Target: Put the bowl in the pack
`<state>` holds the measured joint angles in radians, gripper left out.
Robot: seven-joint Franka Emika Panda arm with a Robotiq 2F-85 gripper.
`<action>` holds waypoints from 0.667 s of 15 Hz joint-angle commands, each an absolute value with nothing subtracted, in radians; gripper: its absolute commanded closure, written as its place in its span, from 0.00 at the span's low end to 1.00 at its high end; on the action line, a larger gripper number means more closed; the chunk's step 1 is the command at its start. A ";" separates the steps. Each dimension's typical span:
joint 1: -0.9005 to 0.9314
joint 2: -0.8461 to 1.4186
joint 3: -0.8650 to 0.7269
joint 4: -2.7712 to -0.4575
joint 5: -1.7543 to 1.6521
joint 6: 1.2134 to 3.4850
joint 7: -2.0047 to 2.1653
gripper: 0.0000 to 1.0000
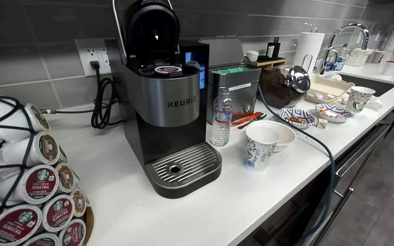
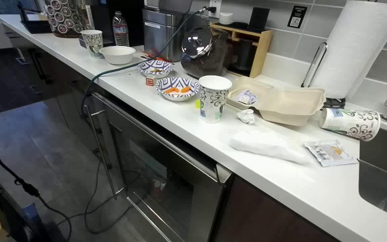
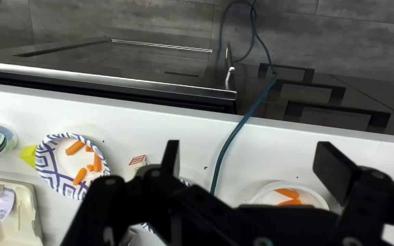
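The bowl, small, plain white and shallow, stands upright on the counter in both exterior views [image 1: 287, 136] [image 2: 118, 59]. A patterned paper cup covers part of it in an exterior view. In the wrist view the bowl [image 3: 270, 197] shows only its upper part, with orange pieces inside; my gripper's body hides the rest. My gripper [image 3: 250, 159] is open and empty; its fingertips stand wide apart above the counter. It is outside both exterior views. Nothing is clearly a pack; an open beige clamshell box [image 2: 291, 106] lies farther along the counter, also in the wrist view [image 3: 33, 208].
A paper cup [image 1: 260, 150] and water bottle [image 1: 221, 119] stand beside the bowl. A dark green cable [image 3: 233, 136] crosses the counter. Two blue-patterned bowls [image 2: 156, 72] [image 2: 177, 95], a small block [image 2: 150, 80] and another cup [image 2: 213, 101] stand between bowl and box.
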<state>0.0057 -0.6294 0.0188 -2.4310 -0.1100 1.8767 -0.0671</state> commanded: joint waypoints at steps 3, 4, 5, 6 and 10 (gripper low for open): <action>0.011 -0.629 0.015 -2.428 -0.112 1.873 -0.064 0.00; 0.011 -0.629 0.015 -2.428 -0.113 1.873 -0.064 0.00; 0.011 -0.629 0.015 -2.428 -0.112 1.873 -0.064 0.00; 0.011 -0.629 0.015 -2.428 -0.112 1.873 -0.064 0.00; 0.010 -0.444 0.073 -2.388 0.025 2.002 0.197 0.00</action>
